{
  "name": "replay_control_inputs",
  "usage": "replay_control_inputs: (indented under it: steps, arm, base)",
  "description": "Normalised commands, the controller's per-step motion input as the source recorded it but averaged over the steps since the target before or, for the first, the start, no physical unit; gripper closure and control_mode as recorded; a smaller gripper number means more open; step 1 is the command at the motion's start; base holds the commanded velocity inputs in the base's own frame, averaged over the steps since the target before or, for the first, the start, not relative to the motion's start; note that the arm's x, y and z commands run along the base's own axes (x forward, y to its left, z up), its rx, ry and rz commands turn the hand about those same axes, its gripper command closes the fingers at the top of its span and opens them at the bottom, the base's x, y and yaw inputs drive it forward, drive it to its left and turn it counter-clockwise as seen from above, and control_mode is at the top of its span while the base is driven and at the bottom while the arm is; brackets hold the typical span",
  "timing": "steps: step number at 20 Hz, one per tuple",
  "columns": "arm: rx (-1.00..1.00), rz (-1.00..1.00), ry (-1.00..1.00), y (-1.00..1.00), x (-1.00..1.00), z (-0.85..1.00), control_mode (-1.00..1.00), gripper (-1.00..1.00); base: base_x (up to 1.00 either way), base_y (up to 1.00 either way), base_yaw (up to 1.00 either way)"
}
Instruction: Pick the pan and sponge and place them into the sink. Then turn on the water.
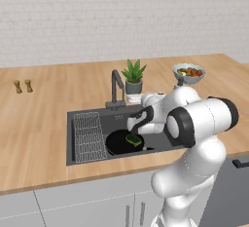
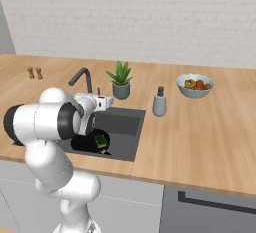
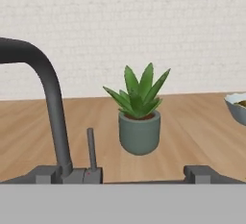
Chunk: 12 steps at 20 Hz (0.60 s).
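Observation:
The black pan (image 1: 116,143) (image 2: 86,143) lies in the dark grey sink (image 1: 73,119) (image 2: 127,127), right of its middle. On the pan rests the yellow sponge with a green top (image 1: 133,139) (image 2: 101,140). My gripper (image 1: 135,99) (image 2: 102,98) (image 3: 124,174) hovers over the sink's back edge, level and facing the wall. It is open wide and holds nothing. In the hand view the dark faucet (image 3: 50,98) (image 1: 115,87) (image 2: 82,77) curves up on the left, and its thin upright lever (image 3: 90,148) stands between my fingertips (image 3: 45,174). No water runs from the spout.
A wire rack (image 1: 89,136) fills the sink's left part. A potted succulent (image 1: 133,77) (image 2: 120,84) (image 3: 139,117) stands behind the sink, right of the faucet. A soap dispenser (image 2: 160,102), a fruit bowl (image 1: 188,72) (image 2: 195,84) and two small shakers (image 1: 23,85) also stand on the counter.

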Motion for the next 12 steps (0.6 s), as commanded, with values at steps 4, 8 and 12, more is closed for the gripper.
replay_control_inputs:
  steps: [4,8,12]
  arm:
    - [0.0,-0.05,-0.05,0.37,0.0,-0.26,-1.0,-1.0]
    - [0.0,-0.02,-0.03,0.25,0.07,-0.2,-1.0,-1.0]
    - [0.0,0.0,-0.03,0.13,0.22,-0.12,-1.0,-1.0]
  base:
    - [0.0,0.0,0.0]
    - [0.0,0.0,0.0]
    - [0.0,0.0,0.0]
